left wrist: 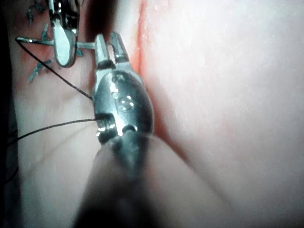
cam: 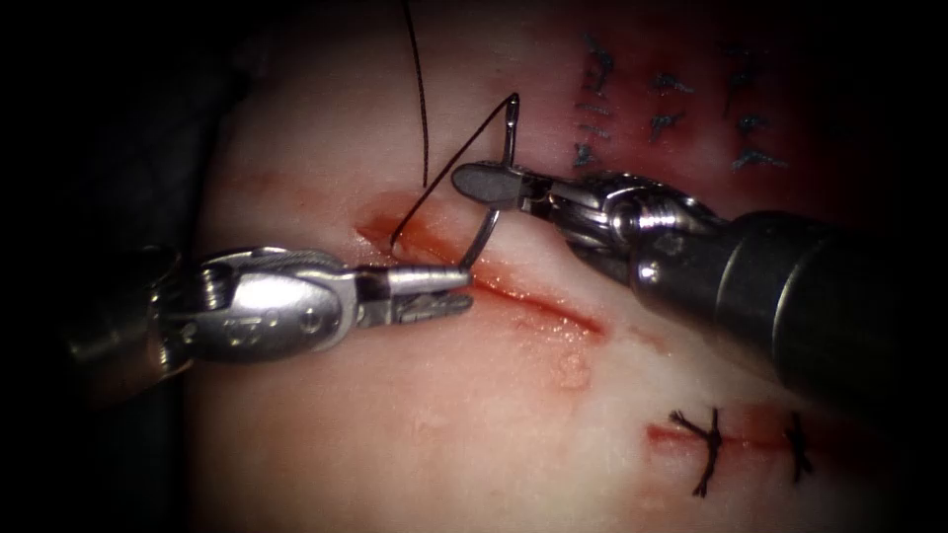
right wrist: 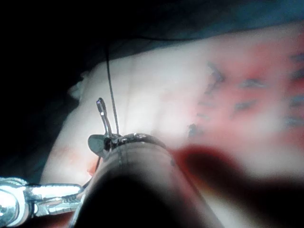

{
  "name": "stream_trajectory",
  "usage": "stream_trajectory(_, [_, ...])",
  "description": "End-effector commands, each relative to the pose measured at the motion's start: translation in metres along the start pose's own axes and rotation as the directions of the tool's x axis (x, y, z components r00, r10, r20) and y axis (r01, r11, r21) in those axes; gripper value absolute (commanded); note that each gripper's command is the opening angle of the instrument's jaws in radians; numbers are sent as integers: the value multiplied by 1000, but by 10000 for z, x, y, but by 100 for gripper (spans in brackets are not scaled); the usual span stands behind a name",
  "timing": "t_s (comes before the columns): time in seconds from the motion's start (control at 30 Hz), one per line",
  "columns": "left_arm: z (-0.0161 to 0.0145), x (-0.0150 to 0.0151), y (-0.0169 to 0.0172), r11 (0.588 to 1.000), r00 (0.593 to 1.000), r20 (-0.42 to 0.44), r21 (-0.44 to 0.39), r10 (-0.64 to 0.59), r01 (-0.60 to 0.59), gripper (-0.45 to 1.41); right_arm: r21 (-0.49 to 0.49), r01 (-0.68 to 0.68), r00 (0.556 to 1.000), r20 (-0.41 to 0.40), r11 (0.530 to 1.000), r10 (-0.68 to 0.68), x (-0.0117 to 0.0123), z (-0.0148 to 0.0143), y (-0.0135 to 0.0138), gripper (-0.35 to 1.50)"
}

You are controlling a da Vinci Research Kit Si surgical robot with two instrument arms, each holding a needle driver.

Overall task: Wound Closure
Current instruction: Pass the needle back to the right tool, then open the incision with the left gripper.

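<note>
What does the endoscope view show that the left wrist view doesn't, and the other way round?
Endoscope view: the needle's eye end and middle, out of the tissue, its tip hidden behind the left tool's jaws; thread running from its tail into the cut; two black stitches lower right.
Left wrist view: thread passing the left tool's wrist up close.
Both: the right tool shut on the needle about mid-curve, the left tool, the cut, blue marks.

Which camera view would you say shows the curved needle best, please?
The endoscope view: the needle shows its eye end and middle, the right gripper holding it about mid-curve and the left gripper hiding its tip. The right wrist view shows its eye end; the left wrist view shows a short stretch.
</note>
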Motion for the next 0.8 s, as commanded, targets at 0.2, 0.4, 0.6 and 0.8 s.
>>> stream_trajectory(0.2, [-20, -6, -12, 962, 961, 100, -65, -259, 266, 78, -12, 17, 1000, -26, 1000, -17, 13, 13, 10, -35])
stream_trajectory(0.4, [-67, -19, -15, 930, 935, 231, -192, -268, 314, 69, -7, 95, 993, -65, 995, -95, 15, 16, 11, -35])
stream_trajectory(0.6, [-77, -50, -28, 892, 914, 363, -328, -184, 310, -9, 1, 150, 985, -90, 989, -150, 13, 15, 9, -35])
stream_trajectory(0.8, [-64, -87, -31, 864, 884, 459, -405, -90, 298, -35, 15, 185, 979, -89, 983, -183, 10, 16, 4, -35])
